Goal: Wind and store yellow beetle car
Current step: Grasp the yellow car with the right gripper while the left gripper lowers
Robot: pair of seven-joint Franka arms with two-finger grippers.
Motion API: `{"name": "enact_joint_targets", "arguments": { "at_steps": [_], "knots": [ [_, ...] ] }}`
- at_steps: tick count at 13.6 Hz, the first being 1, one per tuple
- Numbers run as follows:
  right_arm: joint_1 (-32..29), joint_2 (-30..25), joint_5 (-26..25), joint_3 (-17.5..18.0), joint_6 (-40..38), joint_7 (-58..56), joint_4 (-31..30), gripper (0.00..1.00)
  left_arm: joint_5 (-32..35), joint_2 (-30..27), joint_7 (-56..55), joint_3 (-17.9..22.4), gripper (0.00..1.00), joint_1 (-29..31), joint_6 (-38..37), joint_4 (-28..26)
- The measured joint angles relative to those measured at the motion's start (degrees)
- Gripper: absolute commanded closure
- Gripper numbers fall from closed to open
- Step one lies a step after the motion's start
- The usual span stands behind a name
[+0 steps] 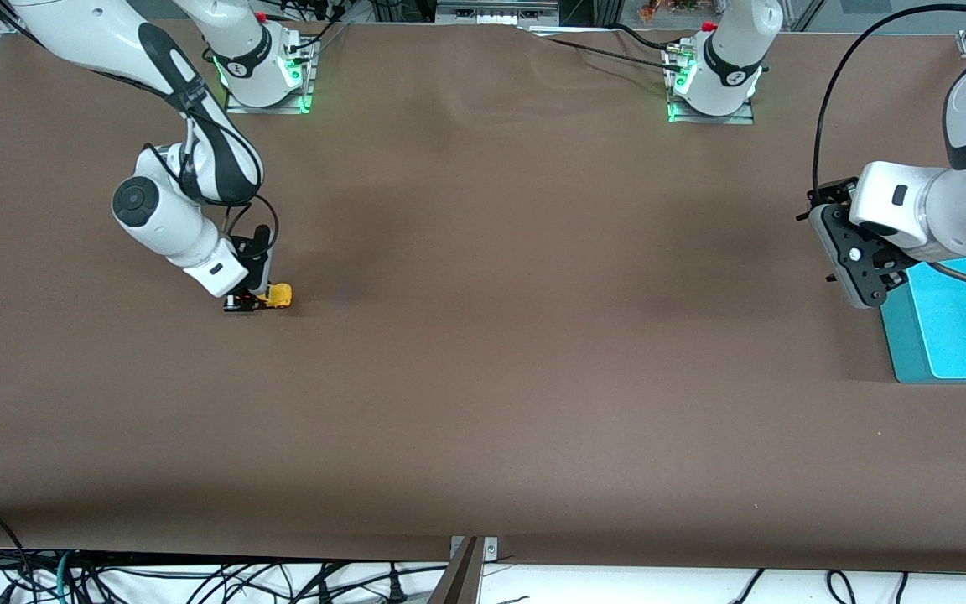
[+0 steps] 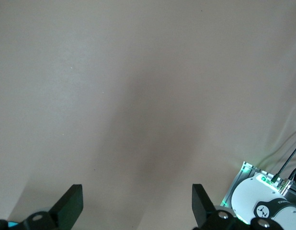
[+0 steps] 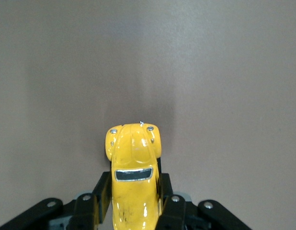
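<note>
Yellow beetle car clamped in right tool; teal bin well apart.

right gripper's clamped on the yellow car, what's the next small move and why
Probably drag the yellow beetle car backward along the table to wind it: the right gripper is shut on its sides with the car down at the table. The left gripper waits open over the teal bin.

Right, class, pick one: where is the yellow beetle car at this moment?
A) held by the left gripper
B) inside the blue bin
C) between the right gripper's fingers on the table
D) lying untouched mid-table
C: the right gripper is shut on the yellow beetle car, its fingers against both flanks.
</note>
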Motion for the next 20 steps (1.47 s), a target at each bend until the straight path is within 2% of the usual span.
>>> {"name": "enact_joint_targets", "arguments": {
  "at_steps": [5, 11, 16, 20],
  "knots": [
    [-0.3, 1.1, -1.5, -0.3, 0.9, -0.2, 0.0, 0.81, 0.5, 0.9, 3.7, 0.0, 0.0, 0.1, 0.0, 0.0],
    [-1.2, 0.8, -1.3, -3.2, 1.0, -0.1, 0.0, 0.81, 0.5, 1.3, 4.8, 0.0, 0.0, 0.2, 0.0, 0.0],
    [-5.9, 0.8, -1.3, -5.1, 1.1, -3.7, 0.0, 0.81, 0.5, 2.5, 7.2, -0.2, 0.0, 0.1, 0.0, 0.0],
    [-7.8, 0.8, -1.2, -10.0, 2.0, -12.5, 0.2, 0.81, 0.5, 3.4, 9.3, -0.2, 0.0, -0.2, 0.0, 0.0]
  ]
}}
